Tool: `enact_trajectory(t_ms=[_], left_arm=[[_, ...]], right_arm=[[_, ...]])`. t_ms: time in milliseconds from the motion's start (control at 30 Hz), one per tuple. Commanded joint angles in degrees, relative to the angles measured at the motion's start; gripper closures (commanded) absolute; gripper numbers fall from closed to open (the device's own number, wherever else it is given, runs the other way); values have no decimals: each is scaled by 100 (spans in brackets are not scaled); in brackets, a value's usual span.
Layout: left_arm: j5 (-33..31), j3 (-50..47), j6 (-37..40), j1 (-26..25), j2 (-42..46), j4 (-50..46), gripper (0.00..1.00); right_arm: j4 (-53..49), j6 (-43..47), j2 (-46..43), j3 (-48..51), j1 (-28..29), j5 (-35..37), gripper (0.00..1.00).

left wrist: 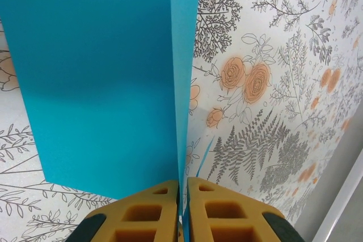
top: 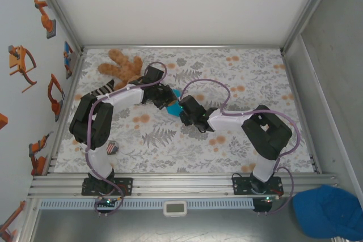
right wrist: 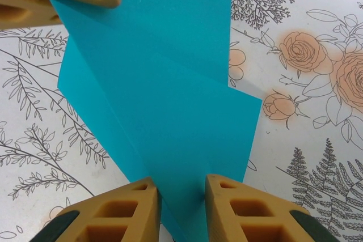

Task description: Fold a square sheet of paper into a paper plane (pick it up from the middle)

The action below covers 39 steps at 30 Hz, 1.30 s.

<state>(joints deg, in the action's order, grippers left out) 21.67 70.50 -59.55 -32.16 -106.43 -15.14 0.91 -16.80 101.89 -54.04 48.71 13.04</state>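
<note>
The paper is held upright over the tabletop, its crease pinched shut in the left pincer and straddled by the part-open right pincer, likely to sharpen the fold.

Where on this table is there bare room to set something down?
Widest bare patch: far right of the table, between the right arm and the back rail. Next, the near strip between the two arm bases. Crowded: centre-left, where the left gripper and right gripper meet at the square sheet of paper, near the teddy bear.
</note>
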Motion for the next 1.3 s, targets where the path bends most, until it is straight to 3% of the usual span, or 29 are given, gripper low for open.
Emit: enact_trajectory(t_ms=[0,600,867,1267], left_arm=[[58,138,100,28,-60,-191,89],[89,122,94,36,-64,-174,90],[102,104,103,47,-43,-171,88],[-330,-309,250,498,894,2,53]], right_arm=[[46,104,35,124,59,224,74],[216,234,64,47,60,192,78],[241,252,95,95,65,73,86],[327,210,52,183,57,-558,100]])
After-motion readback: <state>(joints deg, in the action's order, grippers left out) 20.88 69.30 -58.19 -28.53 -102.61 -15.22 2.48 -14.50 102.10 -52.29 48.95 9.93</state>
